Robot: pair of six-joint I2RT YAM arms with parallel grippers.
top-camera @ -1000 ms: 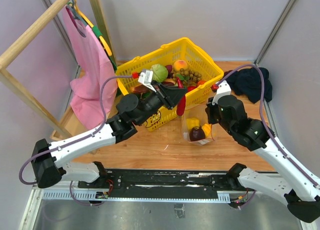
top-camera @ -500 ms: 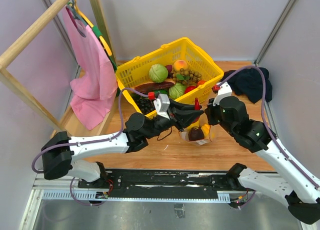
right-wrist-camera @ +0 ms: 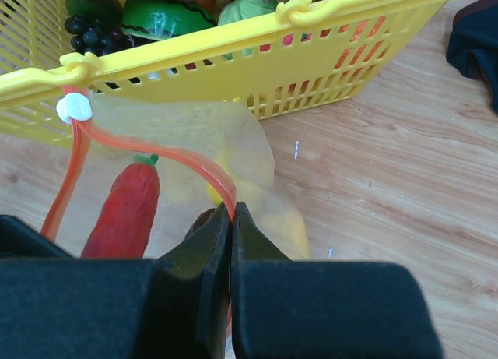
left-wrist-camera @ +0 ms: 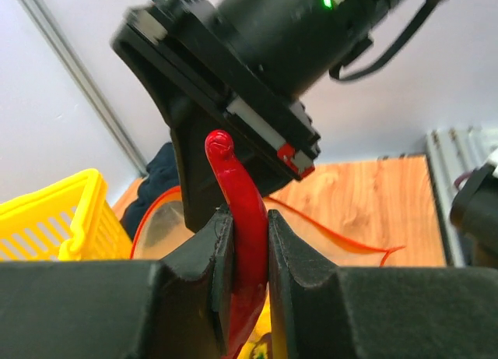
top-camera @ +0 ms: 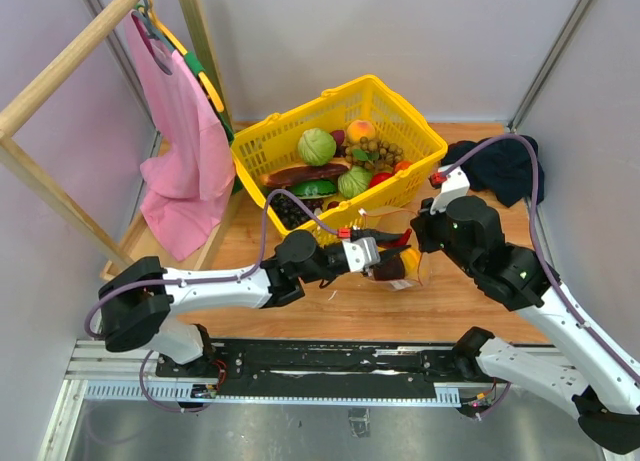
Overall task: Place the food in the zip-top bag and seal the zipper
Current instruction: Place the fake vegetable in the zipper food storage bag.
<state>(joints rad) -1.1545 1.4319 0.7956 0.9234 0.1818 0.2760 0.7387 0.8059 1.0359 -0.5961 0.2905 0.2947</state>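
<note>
My left gripper (left-wrist-camera: pixel 247 228) is shut on a red chili pepper (left-wrist-camera: pixel 243 207), a piece of the food, which hangs at the mouth of the zip-top bag (top-camera: pixel 408 273). In the right wrist view the chili (right-wrist-camera: pixel 124 211) shows in the bag's open mouth. My right gripper (right-wrist-camera: pixel 232 212) is shut on the red-orange zipper (right-wrist-camera: pixel 159 155), holding the mouth up; its white slider (right-wrist-camera: pixel 74 107) sits at the far end. A yellow bell pepper (right-wrist-camera: pixel 289 228) and a dark purple piece (top-camera: pixel 393 272) lie inside the bag. In the top view the left gripper (top-camera: pixel 388 247) meets the bag from the left.
The yellow basket (top-camera: pixel 376 82) stands just behind the bag, holding a green cabbage (top-camera: pixel 317 146) and more toy food. A dark cloth (top-camera: pixel 500 166) lies at the back right. A pink garment (top-camera: pixel 180 131) hangs on a wooden rack (top-camera: pixel 60 71) at the left.
My left arm has swung from the basket down and right, carrying the red chili to the bag's mouth. The right gripper has kept its hold on the zipper edge.
</note>
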